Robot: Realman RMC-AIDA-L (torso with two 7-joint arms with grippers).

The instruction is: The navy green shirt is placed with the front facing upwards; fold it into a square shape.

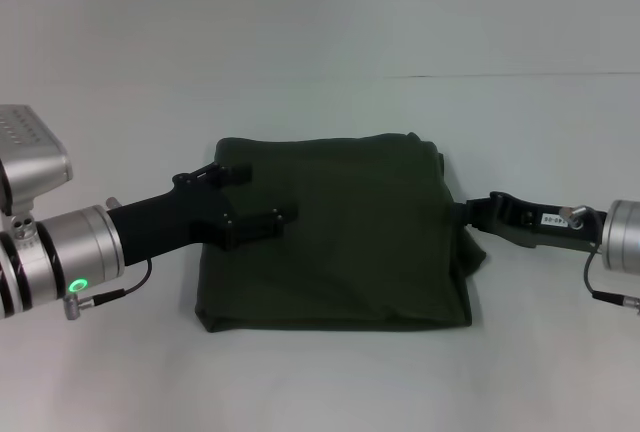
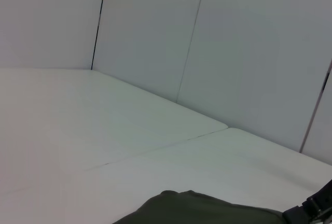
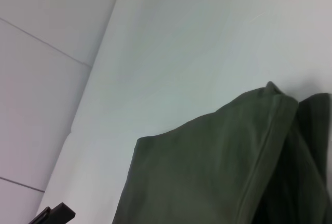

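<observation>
White desk (image 1: 320, 372) carries the navy green shirt (image 1: 350, 242), folded square; my left gripper (image 1: 262, 195) jaws spread above it, right gripper (image 1: 478, 214) at its edge.

White table (image 1: 330, 382) carrying single item — navy green shirt (image 1: 350, 242), lying flat near middle, folded into roughly square block. Thin seam line running across tabletop behind it. Shirt's right edge bunching slightly — layers showing there. Bare white surface surrounding cloth on every side.
</observation>
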